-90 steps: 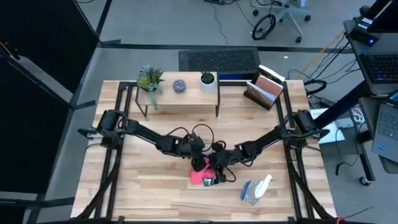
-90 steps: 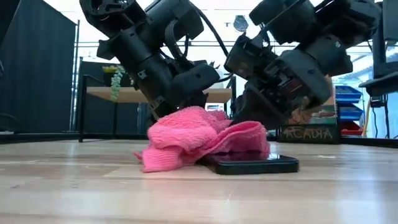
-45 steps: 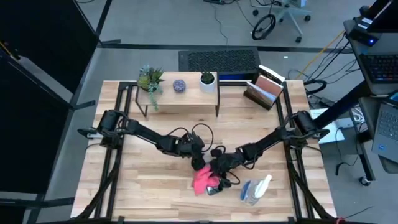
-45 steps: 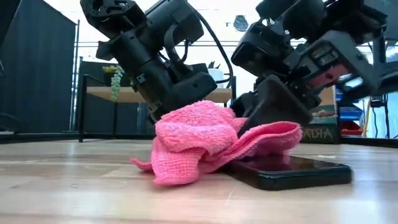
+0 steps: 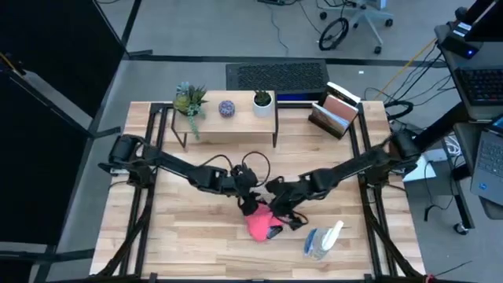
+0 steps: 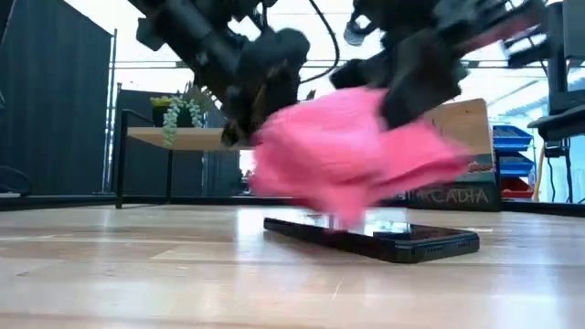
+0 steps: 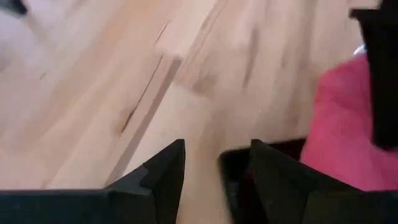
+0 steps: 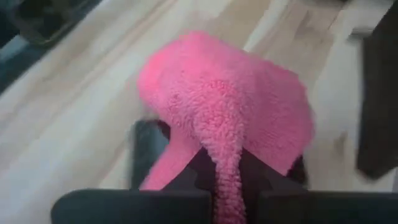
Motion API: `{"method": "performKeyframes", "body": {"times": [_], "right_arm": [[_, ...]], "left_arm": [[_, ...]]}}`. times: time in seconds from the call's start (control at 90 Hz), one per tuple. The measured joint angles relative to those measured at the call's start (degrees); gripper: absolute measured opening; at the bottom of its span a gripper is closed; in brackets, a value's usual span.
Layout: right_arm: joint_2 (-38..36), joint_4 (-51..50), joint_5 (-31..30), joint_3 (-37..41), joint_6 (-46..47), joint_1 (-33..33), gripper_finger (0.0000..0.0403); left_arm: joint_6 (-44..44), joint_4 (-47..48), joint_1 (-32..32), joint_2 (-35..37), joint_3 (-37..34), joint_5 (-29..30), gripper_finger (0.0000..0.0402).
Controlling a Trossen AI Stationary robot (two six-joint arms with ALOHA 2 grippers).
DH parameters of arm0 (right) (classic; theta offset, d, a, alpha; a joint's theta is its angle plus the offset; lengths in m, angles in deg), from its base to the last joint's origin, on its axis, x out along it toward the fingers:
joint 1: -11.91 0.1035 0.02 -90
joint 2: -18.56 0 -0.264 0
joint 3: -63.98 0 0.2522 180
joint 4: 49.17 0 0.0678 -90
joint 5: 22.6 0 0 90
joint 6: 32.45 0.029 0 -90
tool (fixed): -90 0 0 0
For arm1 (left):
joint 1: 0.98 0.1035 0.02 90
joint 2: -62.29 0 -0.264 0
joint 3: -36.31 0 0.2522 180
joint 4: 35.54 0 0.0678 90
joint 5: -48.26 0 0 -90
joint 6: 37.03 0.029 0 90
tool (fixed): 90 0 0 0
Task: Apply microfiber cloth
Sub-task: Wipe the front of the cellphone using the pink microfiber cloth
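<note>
The bright pink microfiber cloth [image 6: 356, 155] hangs bunched above the black smartphone [image 6: 375, 239], which lies flat on the wooden table. Only the cloth's lowest tip [image 6: 347, 217] reaches the phone's screen. My right gripper [image 8: 227, 186] is shut on the cloth, above the phone [image 5: 275, 232]. My left gripper [image 7: 214, 171] stands open just left of the cloth [image 5: 259, 224], low over the table by the phone's corner [image 7: 233, 180], with nothing between its fingers. Whether one of its fingers touches the phone, I cannot tell. My right gripper pinches a gathered fold of the cloth [image 8: 227, 168] between its two fingers, coming slanting down from the table's right. Most of the cloth bulges out beyond the fingertips and hangs slack below them, lifted off the table, its lowest tip on the phone.
A clear spray bottle with blue liquid [image 5: 322, 240] lies on the table right of the phone. At the far edge stand a small shelf with plants [image 5: 224, 110] and a file holder [image 5: 334, 114]. Bare wood [image 5: 189, 244] stretches along the near left.
My right gripper has risen, taking the cloth with it: the cloth lay heaped on the table and across the phone, and now hangs with only its tip on the screen. The phone has slid and turned on the table. My left gripper has also come up off the cloth.
</note>
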Motion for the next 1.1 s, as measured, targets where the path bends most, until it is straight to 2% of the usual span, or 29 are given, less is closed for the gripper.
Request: {"method": "performKeyframes", "body": {"times": [0.1, 0.211, 0.333, 0.4, 0.544, 0.756, 0.911, 1.0, 1.1], "right_arm": [[-4.10, 0.40, 0.32, 0.48, 3.66, 2.46, 0.0004], [-4.73, 0.79, 1.45, 2.04, 6.36, 5.22, 0.0004], [-3.51, 2.08, -3.39, 2.23, 6.25, 6.42, 0.0004], [-1.55, 3.00, -6.28, 2.23, 5.32, 5.80, 0.0004], [3.70, 10.45, -5.97, 2.25, 3.32, 3.22, 0.0004], [12.84, 21.29, -7.52, 2.25, 1.17, -0.15, 0.0004], [15.73, 22.95, -15.61, 2.23, 0.42, -1.69, 0.0004], [16.90, 22.82, -17.07, 2.12, -0.27, -2.21, 0.0004], [18.45, 23.22, -14.61, 1.91, 1.29, -2.62, 0.0004]], "left_arm": [[1.57, -2.26, -0.60, -0.05, 0.00, -0.60, 0.0164], [2.88, -3.33, -0.94, -2.36, 0.02, -1.28, 0.0164], [2.62, -3.83, -0.90, -5.38, 0.00, -2.51, 0.0164], [2.60, -4.47, -0.88, -6.51, 0.02, -2.91, 0.0164], [2.47, -4.56, -0.80, -8.40, 0.02, -5.38, 0.0164], [1.66, -4.14, -0.58, -10.37, 0.00, -5.62, 0.0164], [2.11, -4.60, -0.26, -11.80, 0.29, -6.08, 0.0164], [2.91, -4.56, 0.04, -12.00, 0.33, -6.26, 0.0164], [2.89, -4.48, 0.22, -12.06, 0.30, -6.32, 0.0164]]}}
